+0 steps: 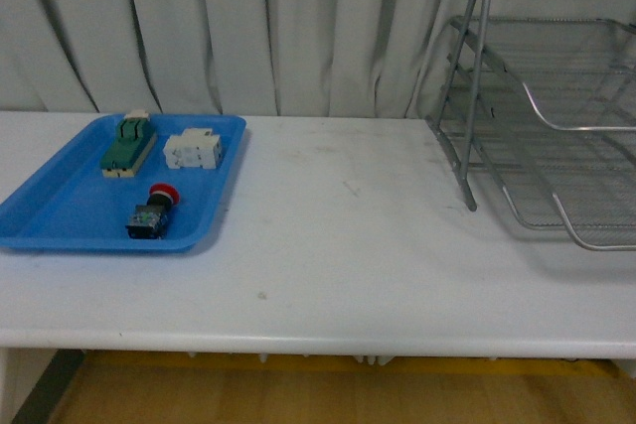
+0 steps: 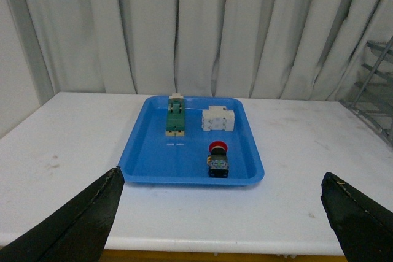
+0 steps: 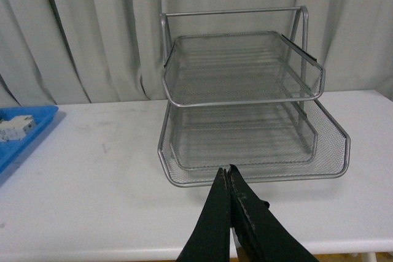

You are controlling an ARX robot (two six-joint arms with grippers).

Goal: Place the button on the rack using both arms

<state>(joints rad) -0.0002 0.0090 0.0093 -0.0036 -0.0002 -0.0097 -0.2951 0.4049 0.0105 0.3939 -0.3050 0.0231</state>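
Jaws of the left gripper (image 2: 221, 176) stand spread wide and empty; those of the right gripper (image 3: 228, 171) are clenched on nothing. The button (image 1: 154, 213) lies inside the blue tray (image 1: 60, 227), untouched. The rack (image 1: 556, 126), well apart from the tray, seems empty, so no step is done yet.

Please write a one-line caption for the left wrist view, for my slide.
Open left gripper facing the blue tray with the button, green switch and white block.

Even, cool, diffuse light; soft shadows beneath the rack (image 1: 576, 161); all views slightly grainy.
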